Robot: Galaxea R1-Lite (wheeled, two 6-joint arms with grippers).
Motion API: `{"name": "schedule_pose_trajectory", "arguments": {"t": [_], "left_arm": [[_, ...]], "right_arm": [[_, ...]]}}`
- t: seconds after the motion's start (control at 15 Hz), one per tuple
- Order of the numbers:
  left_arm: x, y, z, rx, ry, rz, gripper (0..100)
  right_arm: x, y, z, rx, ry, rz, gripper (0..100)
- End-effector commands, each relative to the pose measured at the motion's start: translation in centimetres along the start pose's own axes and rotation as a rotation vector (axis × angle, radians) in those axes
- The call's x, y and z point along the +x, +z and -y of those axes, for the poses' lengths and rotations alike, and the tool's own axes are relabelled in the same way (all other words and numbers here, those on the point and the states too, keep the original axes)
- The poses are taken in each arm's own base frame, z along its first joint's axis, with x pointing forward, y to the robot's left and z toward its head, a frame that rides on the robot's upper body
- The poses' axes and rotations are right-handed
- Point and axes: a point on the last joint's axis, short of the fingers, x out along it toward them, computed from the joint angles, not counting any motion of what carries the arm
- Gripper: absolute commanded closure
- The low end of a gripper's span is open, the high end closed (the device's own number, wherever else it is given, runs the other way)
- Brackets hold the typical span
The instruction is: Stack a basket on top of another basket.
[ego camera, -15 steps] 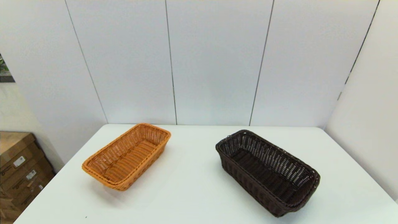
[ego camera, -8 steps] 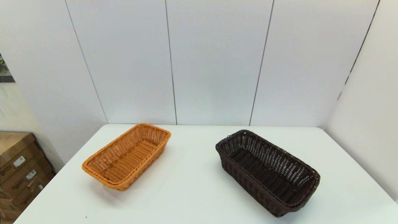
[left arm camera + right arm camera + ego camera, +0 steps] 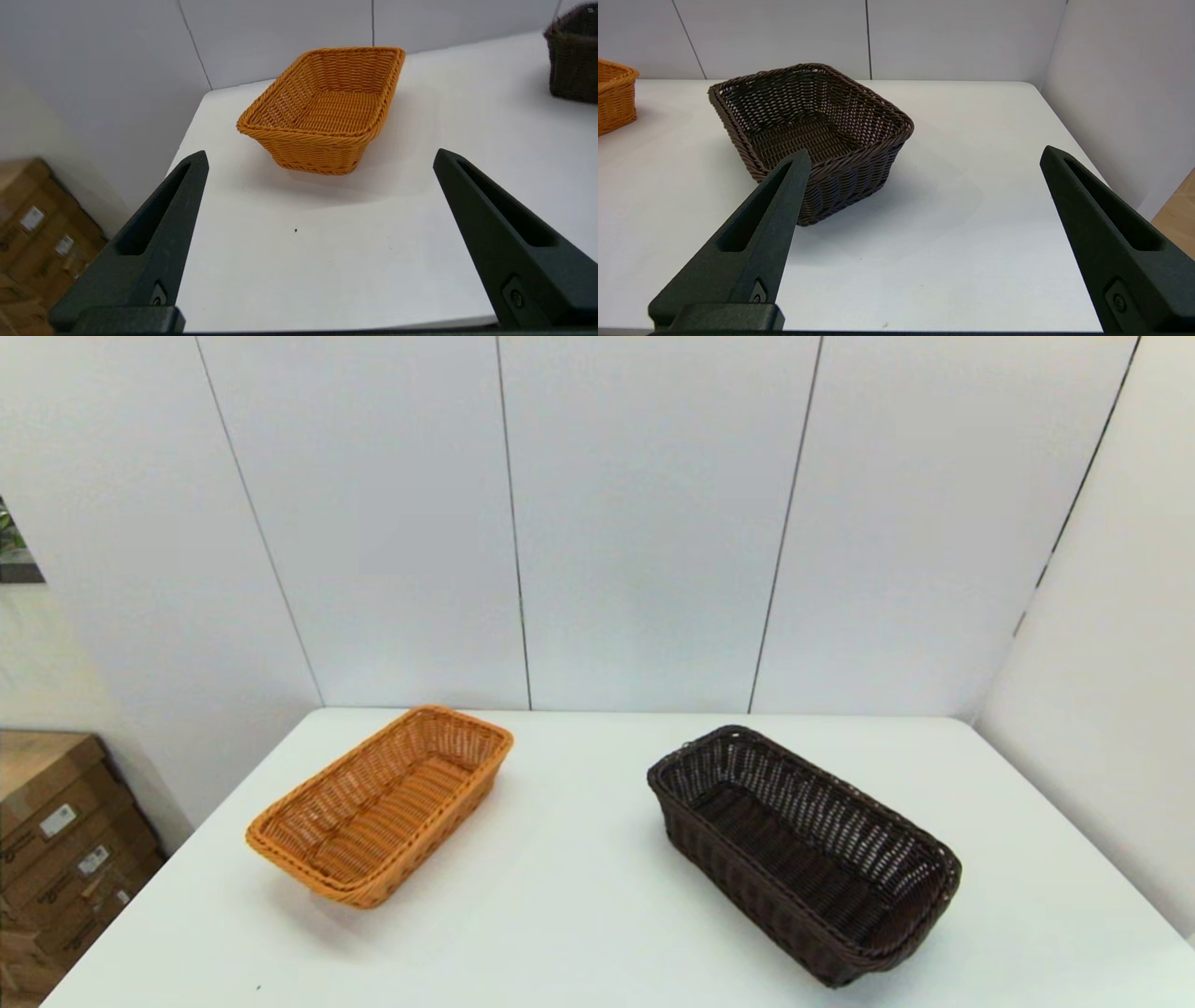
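The dark brown basket (image 3: 805, 851) lies empty on the right half of the white table (image 3: 579, 896), angled toward the near right corner. The orange-tan basket (image 3: 385, 801) lies empty on the left half, apart from it. Neither arm shows in the head view. In the left wrist view my left gripper (image 3: 320, 156) hangs open near the table's front edge, short of the orange-tan basket (image 3: 327, 105). In the right wrist view my right gripper (image 3: 924, 154) is open too, held back from the dark brown basket (image 3: 808, 126), whose near end stands beside one finger.
White wall panels (image 3: 644, 523) close off the far side and the right of the table. Cardboard boxes (image 3: 56, 840) stand on the floor off the table's left edge. A strip of bare tabletop separates the two baskets.
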Motion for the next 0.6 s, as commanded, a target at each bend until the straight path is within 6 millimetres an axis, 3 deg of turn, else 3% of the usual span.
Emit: {"name": "schedule_pose_trajectory", "arguments": {"t": [0.07,0.4,0.6], "left_arm": [[-1.3,2.9,-0.2,-0.002,-0.091,-0.094,0],[-0.6,6.4,-0.8,-0.109,-0.119,-0.423,0],[2.4,9.2,-1.4,-0.141,-0.122,-0.553,0]], "right_arm": [[0.0,0.0,0.0,0.000,0.000,-0.002,0],[0.0,0.0,0.0,0.000,0.000,-0.002,0],[0.0,0.0,0.0,0.000,0.002,-0.002,0]]}}
